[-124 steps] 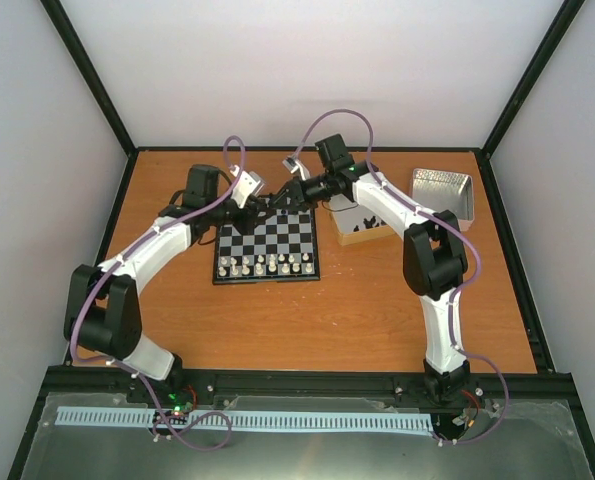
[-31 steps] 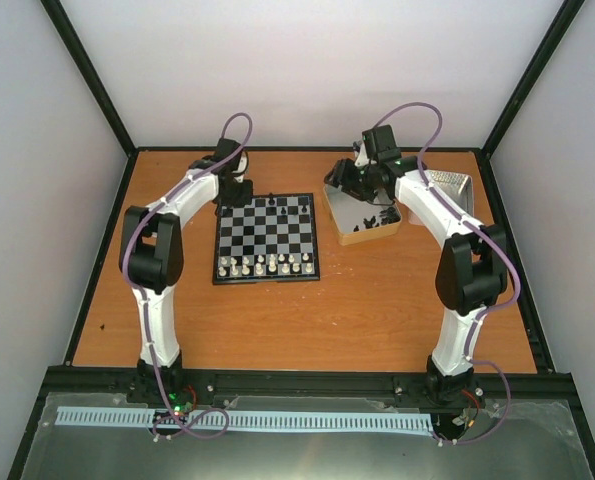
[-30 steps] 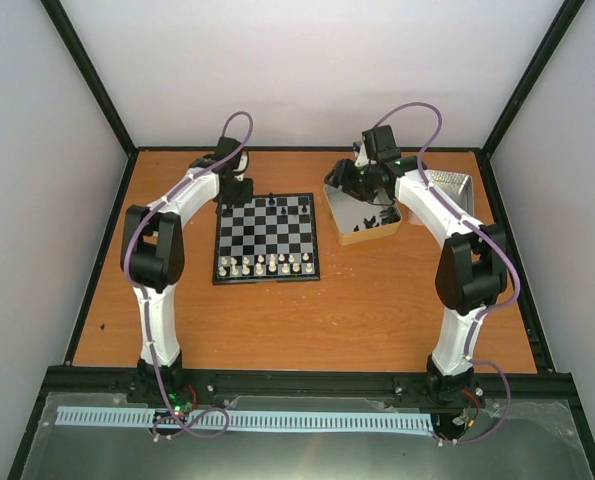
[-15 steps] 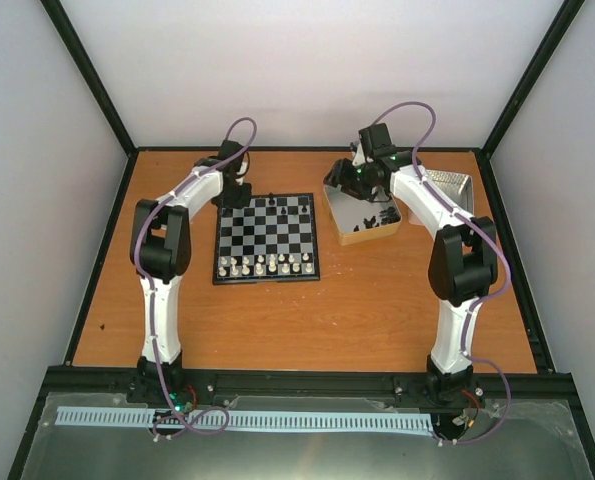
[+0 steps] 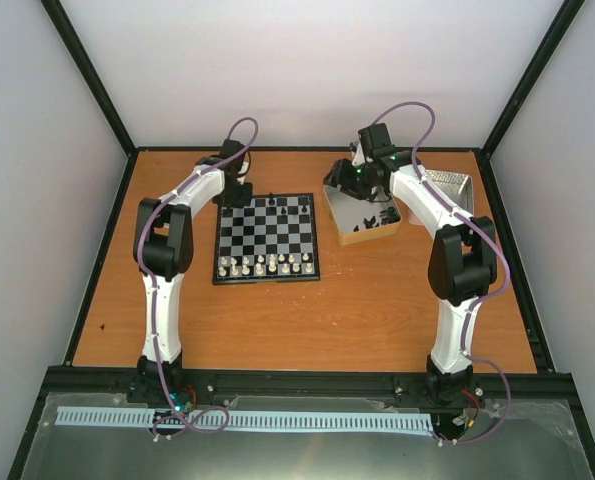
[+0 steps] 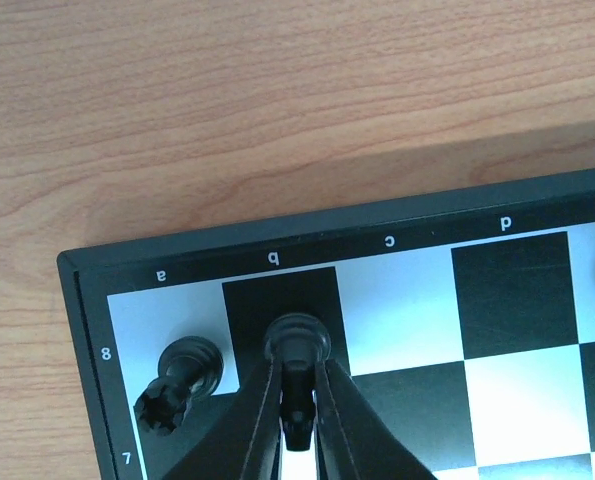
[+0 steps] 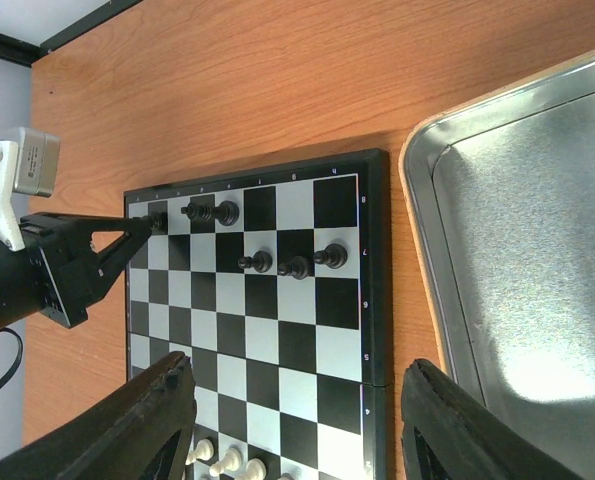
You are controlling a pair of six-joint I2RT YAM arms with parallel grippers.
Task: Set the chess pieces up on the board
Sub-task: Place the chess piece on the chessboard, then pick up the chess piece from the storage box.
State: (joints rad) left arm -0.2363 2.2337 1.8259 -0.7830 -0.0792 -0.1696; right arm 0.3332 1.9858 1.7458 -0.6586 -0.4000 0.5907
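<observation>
The board [image 5: 267,238] lies mid-table, with white pieces [image 5: 262,266] along its near rows. My left gripper [image 6: 299,365] is shut on a black chess piece [image 6: 297,338] that stands on the dark b8 square at the far-left corner. A black rook [image 6: 182,385] stands beside it on a8. Three black pawns [image 7: 295,267] and one more black piece [image 7: 212,212] stand along the far rows. My right gripper [image 7: 297,430] hangs open and empty above the board's right edge, next to the tin tray [image 7: 517,250].
The tin tray [image 5: 339,205] beside the board holds loose black pieces [image 5: 377,220]. A second tin tray [image 5: 449,190] stands at the back right. The left arm's fingers [image 7: 127,240] show at the board's corner in the right wrist view. Black frame rails border the table.
About four seconds ago both grippers met over the board's far edge. Since then the left went to the far-left corner and the right swung toward the tray. In the last half second almost nothing moved.
</observation>
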